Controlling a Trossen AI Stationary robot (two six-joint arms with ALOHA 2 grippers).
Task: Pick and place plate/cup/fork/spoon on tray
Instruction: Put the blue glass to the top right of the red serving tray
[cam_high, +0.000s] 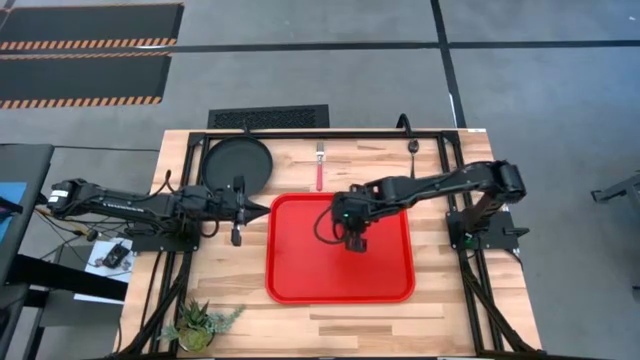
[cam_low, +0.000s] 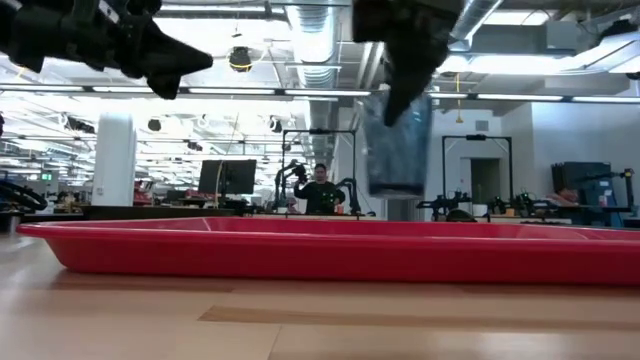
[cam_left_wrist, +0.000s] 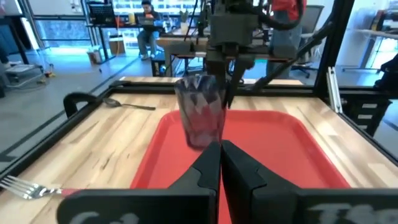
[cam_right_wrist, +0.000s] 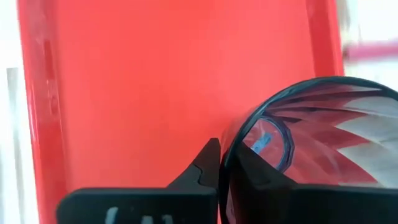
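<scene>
The red tray (cam_high: 340, 280) lies in the middle of the table. My right gripper (cam_high: 352, 232) is over the tray's far half, shut on the dark see-through cup (cam_left_wrist: 202, 115), which also shows in the low view (cam_low: 395, 140). My left gripper (cam_high: 262, 210) is shut and empty, just off the tray's left edge, pointing at the cup. The black plate (cam_high: 237, 165) lies flat on the table at the far left. The red-handled fork (cam_high: 320, 172) lies beyond the tray's far edge. The dark spoon (cam_high: 414, 150) lies at the far right. My right gripper holds the cup by its rim wall (cam_right_wrist: 227, 149), with one finger outside (cam_right_wrist: 205, 167) and one inside (cam_right_wrist: 264, 174) the cup. The fingers come from above, pointing down. The cup hangs upright below them, lifted clear of the tray (cam_low: 320, 255).
A small potted green plant (cam_high: 197, 325) stands at the near left corner. Black frame rails (cam_high: 330, 133) run along the table's far edge and sides. People sit at desks in the room beyond (cam_low: 320, 190).
</scene>
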